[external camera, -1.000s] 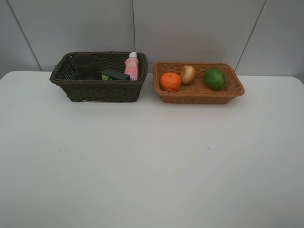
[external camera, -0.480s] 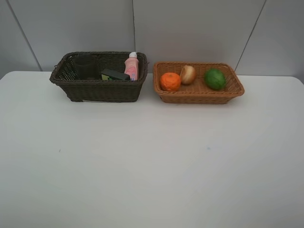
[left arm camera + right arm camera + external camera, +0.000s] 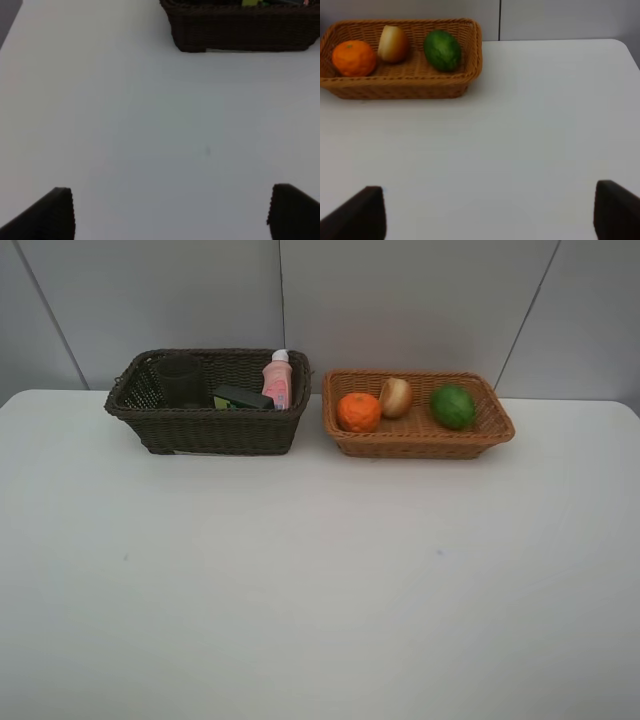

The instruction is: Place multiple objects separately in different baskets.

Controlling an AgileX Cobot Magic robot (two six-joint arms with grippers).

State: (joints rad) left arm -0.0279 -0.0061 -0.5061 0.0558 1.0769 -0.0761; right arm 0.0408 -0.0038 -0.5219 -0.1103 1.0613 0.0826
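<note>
Both jaws are gaping wide and empty, fruit is sitting in the tan basket [image 3: 417, 445] and a bottle and a sponge in the dark basket [image 3: 205, 430] at the table's [image 3: 320, 580] far edge, so retreating clear is best.

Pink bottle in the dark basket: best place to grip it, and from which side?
Probably from above. The pink bottle stands roughly upright in the dark basket's right rear corner, its white cap above the rim. Walls block side approaches and the green sponge lies beside it, so grip the neck just under the cap.
</note>
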